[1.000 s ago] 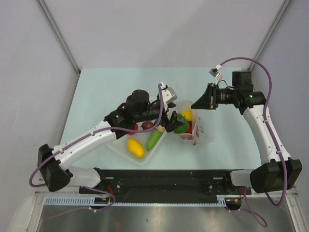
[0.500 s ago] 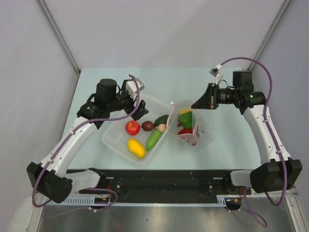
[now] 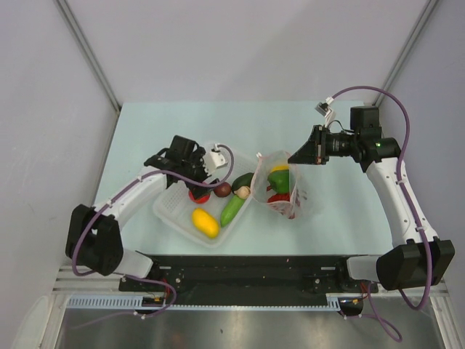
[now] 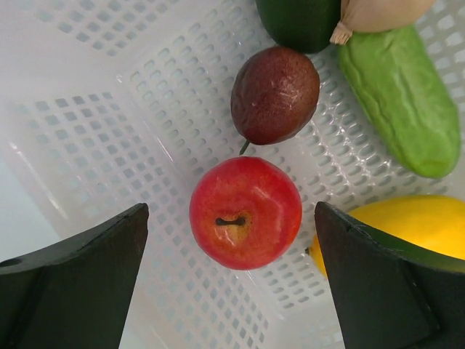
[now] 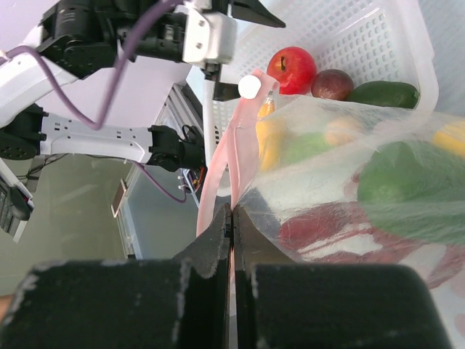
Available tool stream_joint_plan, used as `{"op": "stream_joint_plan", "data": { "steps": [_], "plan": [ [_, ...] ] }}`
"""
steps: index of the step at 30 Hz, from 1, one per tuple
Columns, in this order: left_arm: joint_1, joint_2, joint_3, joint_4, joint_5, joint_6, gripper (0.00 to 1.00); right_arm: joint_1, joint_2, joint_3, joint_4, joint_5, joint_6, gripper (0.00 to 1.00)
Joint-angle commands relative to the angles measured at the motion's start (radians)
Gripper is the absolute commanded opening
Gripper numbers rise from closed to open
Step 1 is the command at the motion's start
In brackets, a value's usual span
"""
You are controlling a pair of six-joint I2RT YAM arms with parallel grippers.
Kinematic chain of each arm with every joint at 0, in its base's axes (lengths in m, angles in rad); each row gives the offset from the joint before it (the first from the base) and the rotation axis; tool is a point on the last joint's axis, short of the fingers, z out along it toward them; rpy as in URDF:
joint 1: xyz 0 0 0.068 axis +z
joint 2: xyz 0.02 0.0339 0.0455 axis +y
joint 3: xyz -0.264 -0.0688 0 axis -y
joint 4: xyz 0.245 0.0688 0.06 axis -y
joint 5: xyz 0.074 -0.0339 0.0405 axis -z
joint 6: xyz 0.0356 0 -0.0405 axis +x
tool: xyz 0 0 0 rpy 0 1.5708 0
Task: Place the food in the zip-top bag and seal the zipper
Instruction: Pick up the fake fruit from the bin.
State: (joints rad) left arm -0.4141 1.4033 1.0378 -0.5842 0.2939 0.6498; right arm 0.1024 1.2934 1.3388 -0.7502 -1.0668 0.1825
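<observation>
The clear zip-top bag (image 3: 289,190) stands open right of the basket, with a green pepper (image 3: 277,179), a yellow piece and the red lobster (image 3: 280,201) inside. My right gripper (image 3: 293,155) is shut on the bag's pink zipper strip (image 5: 243,138), its closed fingers (image 5: 218,233) holding the mouth up. My left gripper (image 3: 197,182) is open above the red apple (image 4: 245,212), one finger on each side, not touching. The plum (image 4: 275,94), cucumber (image 4: 399,109), onion (image 4: 378,11) and a yellow piece (image 4: 396,225) lie beside it.
The food lies in a white mesh basket (image 3: 173,212) at the left centre of the pale table. A dark green piece (image 3: 243,179) leans on the basket rim next to the bag. The zipper's white slider (image 5: 249,87) sits at the strip's far end.
My left gripper released the green pepper into the bag, drew back to the left, then came down open over the red apple in the basket. The right arm has not moved.
</observation>
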Motion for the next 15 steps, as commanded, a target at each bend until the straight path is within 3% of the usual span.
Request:
{"op": "stream_joint_plan", "data": {
  "steps": [1,10,13,15],
  "plan": [
    [0.006,0.057,-0.025,0.043,-0.022,0.14,1.0,-0.003,-0.011,0.011,0.005,-0.024,-0.014,0.0],
    [0.006,0.118,-0.044,0.011,-0.044,0.194,0.98,-0.006,-0.006,0.019,-0.014,-0.013,-0.032,0.0],
    [0.006,0.118,-0.025,-0.023,-0.041,0.198,0.88,-0.004,-0.002,0.019,-0.015,-0.012,-0.037,0.0],
    [0.006,0.123,0.029,-0.09,-0.021,0.185,0.71,-0.006,0.0,0.019,-0.015,-0.01,-0.038,0.0]
  ]
}}
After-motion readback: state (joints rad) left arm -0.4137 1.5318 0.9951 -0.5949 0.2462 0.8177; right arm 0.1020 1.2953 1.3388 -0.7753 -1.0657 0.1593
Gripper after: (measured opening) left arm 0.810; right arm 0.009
